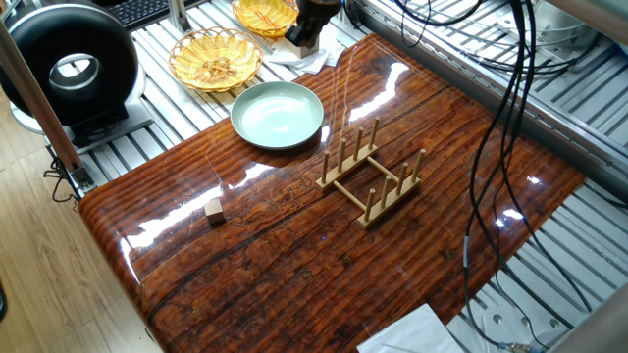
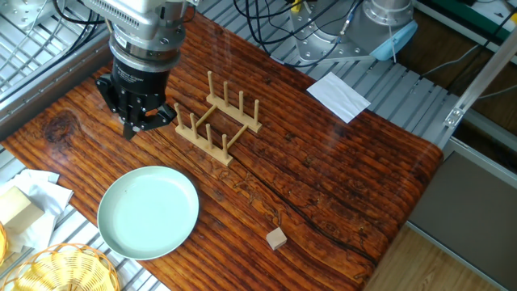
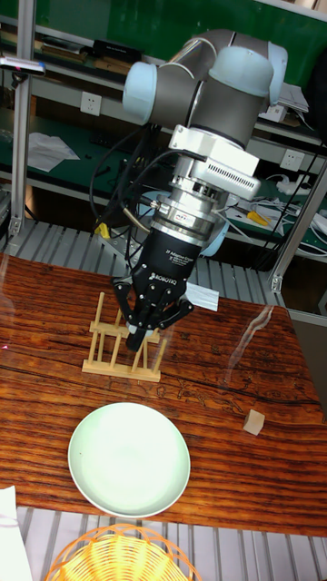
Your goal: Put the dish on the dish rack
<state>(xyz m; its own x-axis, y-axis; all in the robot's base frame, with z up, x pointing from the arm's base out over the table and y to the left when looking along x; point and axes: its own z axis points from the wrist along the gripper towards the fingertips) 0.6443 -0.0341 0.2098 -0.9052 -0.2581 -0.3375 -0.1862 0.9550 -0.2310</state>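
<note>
The dish (image 1: 278,115) is a pale mint-green plate lying flat on the wooden table, also seen as the dish (image 2: 149,212) and the dish (image 3: 130,459). The dish rack (image 1: 371,174) stands empty beside it, light wood with upright pegs, shown too as the dish rack (image 2: 218,117) and the dish rack (image 3: 121,343). My gripper (image 2: 145,123) hangs closed above bare table, just beside the rack's end and beyond the dish's rim, holding nothing. In the tall view the gripper (image 3: 150,331) overlaps the rack. In one fixed view only the gripper's (image 1: 306,29) lower part shows at the top edge.
A small wooden cube (image 2: 277,238) lies near the table's edge. Two wicker baskets (image 1: 215,59) (image 1: 265,14) sit off the table past the dish. A white paper (image 2: 338,95) lies by the far corner. Cables (image 1: 505,118) hang over the table's side.
</note>
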